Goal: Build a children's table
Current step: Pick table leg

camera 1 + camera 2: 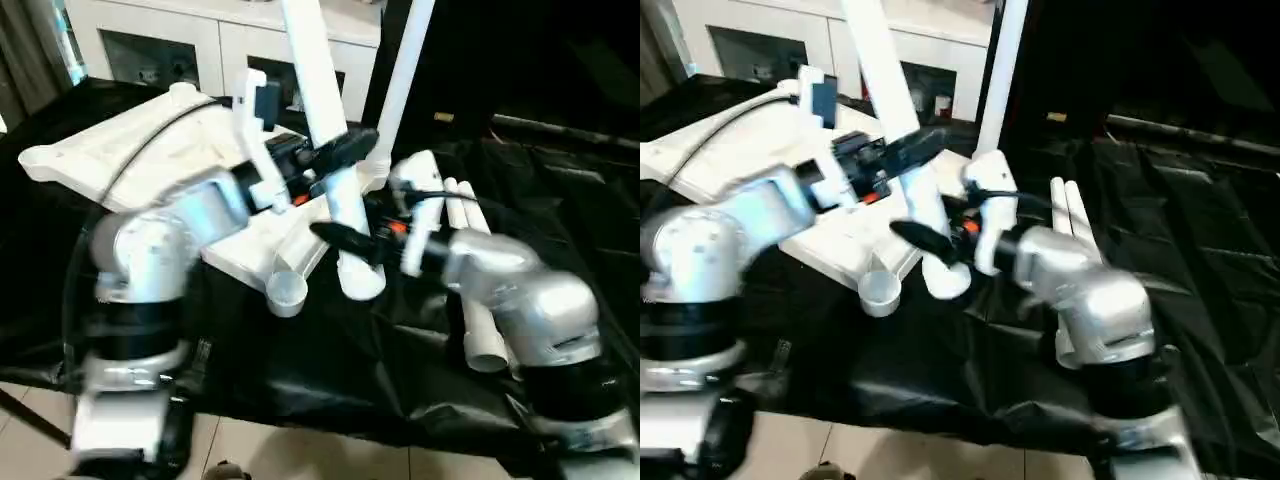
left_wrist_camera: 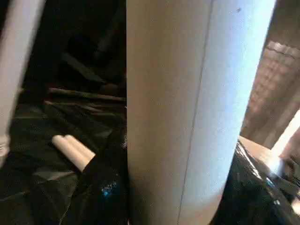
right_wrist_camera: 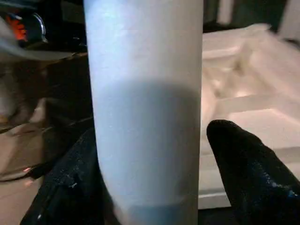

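White tapered plastic tube leg [image 1: 335,180] stood tilted beside upturned white tabletop [image 1: 150,150]; left claw [image 1: 345,150] pinched it, right claw [image 1: 345,240] straddled it loosely. Likely light, stiff, slick: grip mid-shaft.

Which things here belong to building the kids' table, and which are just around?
Job:
- white tabletop, underside up
- leg between both grippers
- leg standing in a corner socket
- two spare legs on the cloth

Around:
- black-draped table
- white cabinet
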Tool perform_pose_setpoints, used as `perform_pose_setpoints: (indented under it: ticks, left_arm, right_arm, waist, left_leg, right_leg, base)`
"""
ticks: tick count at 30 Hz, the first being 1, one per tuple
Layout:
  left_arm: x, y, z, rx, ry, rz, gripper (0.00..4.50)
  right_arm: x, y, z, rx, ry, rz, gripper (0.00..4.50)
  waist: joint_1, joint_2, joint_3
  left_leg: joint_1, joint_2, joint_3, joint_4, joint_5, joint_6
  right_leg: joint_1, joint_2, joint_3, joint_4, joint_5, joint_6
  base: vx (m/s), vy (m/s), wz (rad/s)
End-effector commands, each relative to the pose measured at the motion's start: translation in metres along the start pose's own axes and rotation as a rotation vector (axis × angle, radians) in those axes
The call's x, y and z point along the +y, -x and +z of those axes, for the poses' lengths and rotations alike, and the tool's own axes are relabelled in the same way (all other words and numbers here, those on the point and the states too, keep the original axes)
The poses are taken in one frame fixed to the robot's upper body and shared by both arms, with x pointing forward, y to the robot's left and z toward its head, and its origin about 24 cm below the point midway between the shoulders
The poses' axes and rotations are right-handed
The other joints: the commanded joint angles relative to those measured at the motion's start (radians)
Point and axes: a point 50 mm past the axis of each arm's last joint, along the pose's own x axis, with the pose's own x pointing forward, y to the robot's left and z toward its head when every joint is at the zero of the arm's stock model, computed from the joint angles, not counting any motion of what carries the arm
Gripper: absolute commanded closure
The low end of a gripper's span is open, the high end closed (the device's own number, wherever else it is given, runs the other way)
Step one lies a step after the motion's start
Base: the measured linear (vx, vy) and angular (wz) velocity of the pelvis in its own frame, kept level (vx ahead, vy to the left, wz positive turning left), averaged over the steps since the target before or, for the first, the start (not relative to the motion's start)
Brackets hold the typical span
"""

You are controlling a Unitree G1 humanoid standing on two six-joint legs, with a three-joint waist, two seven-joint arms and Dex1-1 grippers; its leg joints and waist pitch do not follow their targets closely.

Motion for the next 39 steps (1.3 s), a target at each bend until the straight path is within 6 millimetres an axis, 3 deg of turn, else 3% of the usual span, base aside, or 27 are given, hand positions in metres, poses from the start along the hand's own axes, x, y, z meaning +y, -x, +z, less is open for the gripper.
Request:
perform_pose_setpoints:
  ticks: [1, 2, 11, 18, 19, 34, 35, 39]
  left_arm:
    - [-0.006, 0.001, 0.001, 0.06, -0.057, -0.083, 2.64]
    - [-0.006, 0.001, 0.001, 0.065, -0.059, -0.09, 2.65]
    - [-0.012, 0.0, -0.001, 0.165, -0.119, -0.229, 2.65]
    - [-0.015, -0.005, -0.001, 0.184, -0.126, -0.278, 2.65]
    - [-0.016, -0.006, -0.001, 0.188, -0.127, -0.286, 2.65]
    - [-0.017, -0.011, -0.003, 0.196, -0.123, -0.323, 2.65]
    - [-0.017, -0.011, -0.003, 0.193, -0.121, -0.322, 2.65]
    - [-0.016, -0.01, -0.003, 0.187, -0.114, -0.318, 2.65]
  right_arm:
    - [-0.001, 0.014, 0.01, 0.011, -0.021, 0.057, 1.19]
    - [0.0, 0.015, 0.01, 0.018, -0.024, 0.072, 1.19]
    - [0.011, 0.024, -0.003, 0.177, -0.037, 0.207, 1.19]
    - [0.011, 0.023, -0.008, 0.21, -0.019, 0.205, 1.19]
    - [0.012, 0.022, -0.009, 0.217, -0.016, 0.208, 1.19]
    - [0.013, 0.018, -0.017, 0.241, 0.003, 0.2, 1.19]
    - [0.013, 0.018, -0.017, 0.241, 0.003, 0.2, 1.45]
    - [0.013, 0.018, -0.018, 0.238, 0.0, 0.204, 1.78]
  waist:
    - [0.002, -0.002, -0.072]
    - [0.003, 0.001, -0.072]
    - [0.006, -0.004, -0.073]
    - [0.007, -0.005, -0.074]
    - [0.007, -0.001, -0.073]
    - [0.007, -0.003, -0.074]
    - [0.007, -0.002, -0.075]
    - [0.007, -0.001, -0.074]
  left_leg:
    - [0.012, 0.03, -0.007, -0.063, -0.151, -0.022]
    - [0.014, 0.031, -0.008, -0.064, -0.156, -0.024]
    - [0.012, 0.033, -0.007, -0.062, -0.148, -0.039]
    - [0.011, 0.032, -0.007, -0.061, -0.146, -0.044]
    - [0.011, 0.032, -0.007, -0.06, -0.149, -0.045]
    - [0.011, 0.032, -0.007, -0.059, -0.152, -0.045]
    - [0.012, 0.033, -0.007, -0.059, -0.15, -0.046]
    - [0.011, 0.033, -0.007, -0.059, -0.154, -0.045]
  right_leg:
    - [0.054, -0.075, 0.051, -0.08, -0.263, -0.069]
    - [0.053, -0.074, 0.052, -0.079, -0.273, -0.063]
    - [0.053, -0.08, 0.051, -0.079, -0.277, -0.084]
    - [0.054, -0.08, 0.051, -0.078, -0.275, -0.093]
    - [0.054, -0.08, 0.051, -0.078, -0.278, -0.094]
    - [0.056, -0.079, 0.051, -0.078, -0.269, -0.102]
    - [0.055, -0.079, 0.051, -0.077, -0.264, -0.103]
    - [0.056, -0.079, 0.051, -0.076, -0.252, -0.11]
  base:
    - [0.0, 0.0, 0.0]
    - [0.0, 0.0, 0.0]
    - [0.0, 0.0, 0.0]
    - [0.0, 0.0, 0.0]
    - [0.0, 0.0, 0.0]
    - [0.0, 0.0, 0.0]
    - [0.0, 0.0, 0.0]
    - [0.0, 0.0, 0.0]
